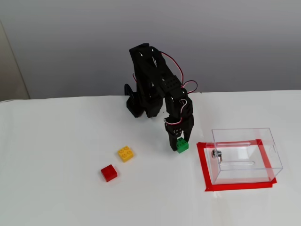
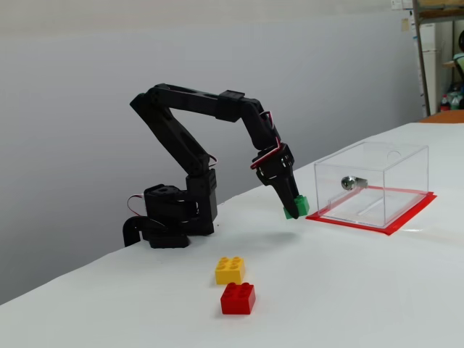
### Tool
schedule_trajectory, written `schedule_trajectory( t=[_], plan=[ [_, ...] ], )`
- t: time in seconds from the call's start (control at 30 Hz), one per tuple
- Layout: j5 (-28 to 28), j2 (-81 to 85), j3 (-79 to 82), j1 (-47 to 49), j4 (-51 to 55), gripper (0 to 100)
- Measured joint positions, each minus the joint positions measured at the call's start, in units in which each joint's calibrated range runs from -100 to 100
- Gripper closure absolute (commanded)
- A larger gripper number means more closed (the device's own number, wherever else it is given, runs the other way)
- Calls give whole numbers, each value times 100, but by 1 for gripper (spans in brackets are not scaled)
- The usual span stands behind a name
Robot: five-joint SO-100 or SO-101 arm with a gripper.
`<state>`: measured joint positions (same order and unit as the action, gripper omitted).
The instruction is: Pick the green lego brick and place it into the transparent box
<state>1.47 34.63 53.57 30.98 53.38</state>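
The green lego brick point(image 1: 182, 146) is held between the fingertips of my gripper point(image 1: 179, 143), which is shut on it. In a fixed view the brick point(image 2: 296, 207) hangs slightly above the white table, with the gripper point(image 2: 293, 204) angled down from the left. The transparent box point(image 1: 240, 130) stands just to the right of the brick, a small gap apart, with a metal knob point(image 1: 215, 153) on its near-left wall. In a fixed view the box point(image 2: 370, 156) also stands right of the brick and looks empty.
The box stands inside a frame of red tape point(image 1: 240, 186). A yellow brick point(image 1: 125, 153) and a red brick point(image 1: 109, 173) lie on the table left of the gripper. The arm's base point(image 2: 170, 217) stands at the table's back edge by a grey wall.
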Motion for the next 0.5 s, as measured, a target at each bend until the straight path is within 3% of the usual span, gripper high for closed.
schedule_trajectory(
  t=[0.5],
  plan=[
    [-10, 1911, -9, 43, 9, 91]
  ],
)
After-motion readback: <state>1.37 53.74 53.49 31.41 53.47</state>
